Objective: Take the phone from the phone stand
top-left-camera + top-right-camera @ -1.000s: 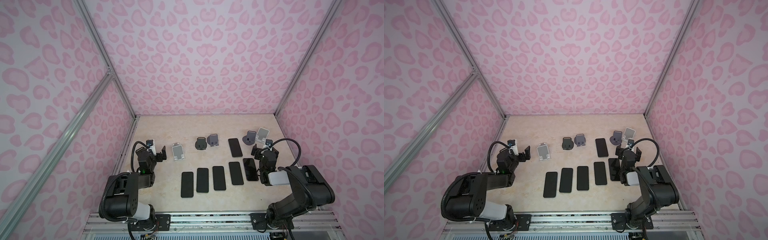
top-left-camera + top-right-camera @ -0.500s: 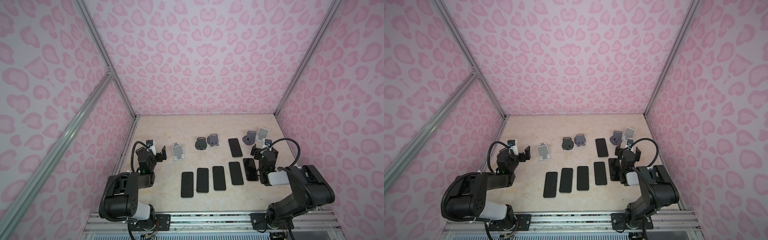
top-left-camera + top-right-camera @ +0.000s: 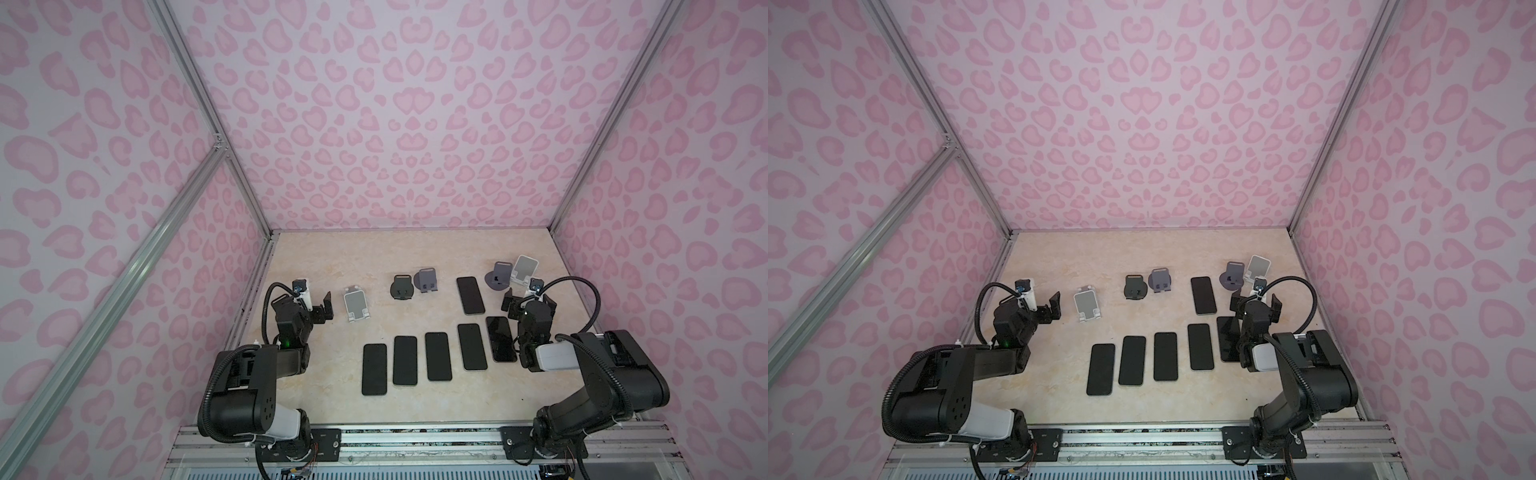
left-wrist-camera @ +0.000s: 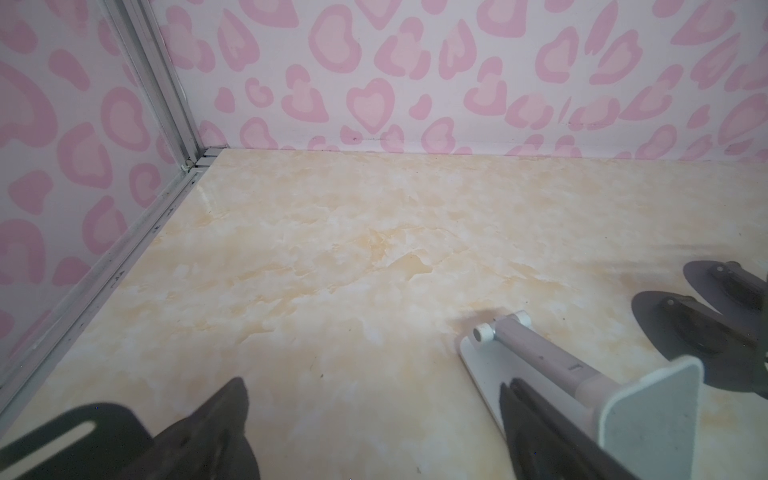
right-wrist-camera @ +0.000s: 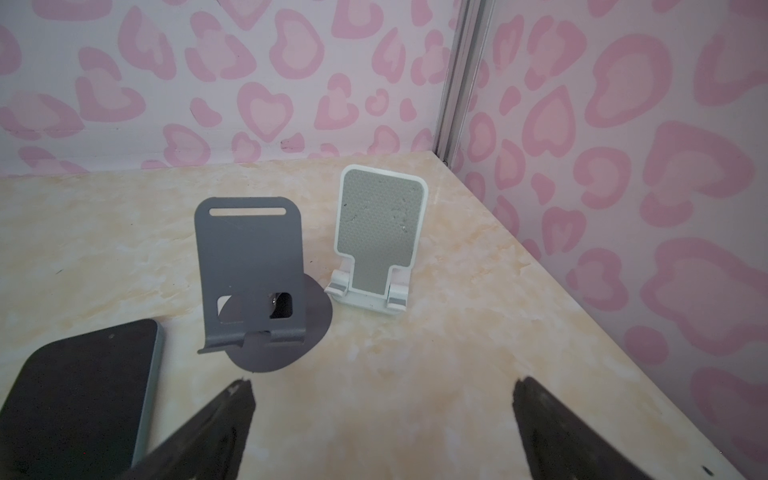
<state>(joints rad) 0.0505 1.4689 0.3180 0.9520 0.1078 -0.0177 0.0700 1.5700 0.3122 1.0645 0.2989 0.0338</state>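
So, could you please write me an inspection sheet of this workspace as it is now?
Surface: beige marble-pattern table.
Job's things: six phones lie flat on the table; six phone stands are all without a phone.
Clutter: nothing seen.
Grippers: left gripper open, holding nothing, near a white stand; right gripper open, holding nothing.
Cables: a black cable loop at each wrist.
Surroundings: pink patterned walls, aluminium frame.

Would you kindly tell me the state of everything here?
Dark stand by the left tool: empty.
White plastic stand, left: empty.
Black round stand: empty.
Grey stand beside it: empty.
Dark grey stand, right: empty.
White grey-padded stand: empty.
Row of five black phones: flat.
Sixth black phone: flat.
Left tool: open.
Right tool: open.
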